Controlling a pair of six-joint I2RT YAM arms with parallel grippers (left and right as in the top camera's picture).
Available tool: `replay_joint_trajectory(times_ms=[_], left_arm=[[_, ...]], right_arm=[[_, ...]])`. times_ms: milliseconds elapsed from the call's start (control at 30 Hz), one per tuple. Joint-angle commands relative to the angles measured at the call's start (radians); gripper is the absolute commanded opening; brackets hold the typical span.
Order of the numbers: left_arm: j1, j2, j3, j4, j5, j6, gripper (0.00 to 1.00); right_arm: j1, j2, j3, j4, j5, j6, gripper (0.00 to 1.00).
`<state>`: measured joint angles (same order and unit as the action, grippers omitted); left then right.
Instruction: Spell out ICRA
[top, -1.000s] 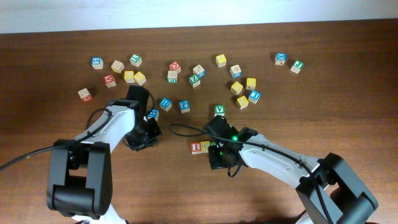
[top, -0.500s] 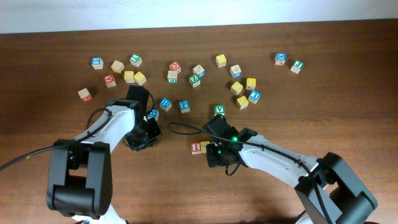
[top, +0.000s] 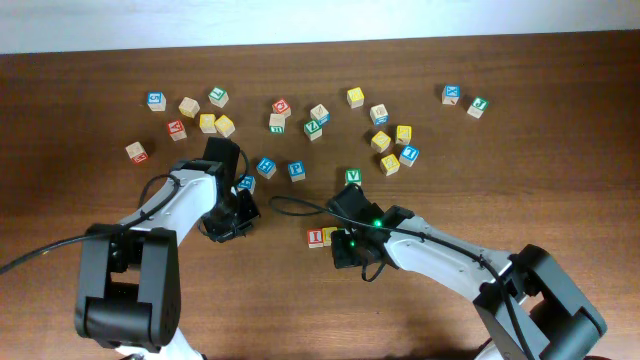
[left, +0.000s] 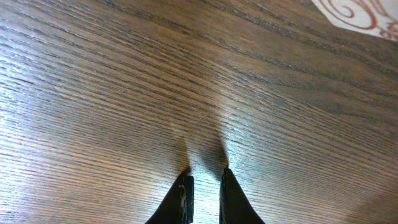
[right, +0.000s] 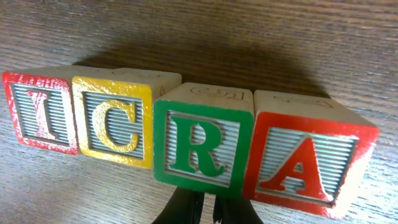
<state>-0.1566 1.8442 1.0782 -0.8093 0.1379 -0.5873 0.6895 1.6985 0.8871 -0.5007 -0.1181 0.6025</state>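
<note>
Right arm slightly leftward over ICRA (right: 186, 149).

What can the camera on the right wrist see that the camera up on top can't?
Only the right wrist view shows all four letters in a row: red I, yellow C, green R and red A.

Only the overhead view shows both arms, the scattered spare cubes, the green V cube, and the table all around; there the right arm covers the R and A.

Both show the I cube, the C cube beside it, and the wooden tabletop.
</note>
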Motion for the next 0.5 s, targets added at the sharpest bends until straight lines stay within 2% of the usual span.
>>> replay_joint_trajectory(times_ms=[0, 467], left_arm=[[0.002, 0.039, -0.018, 0.008, -0.027, 0.008, 0.09], [0.002, 0.039, -0.018, 0.007, -0.026, 0.008, 0.08]], right_arm=[[-0.003, 0.038, -0.012, 0.008, 0.024, 0.007, 0.04], [-0.003, 0.038, -0.012, 0.015, 0.032, 0.007, 0.04]])
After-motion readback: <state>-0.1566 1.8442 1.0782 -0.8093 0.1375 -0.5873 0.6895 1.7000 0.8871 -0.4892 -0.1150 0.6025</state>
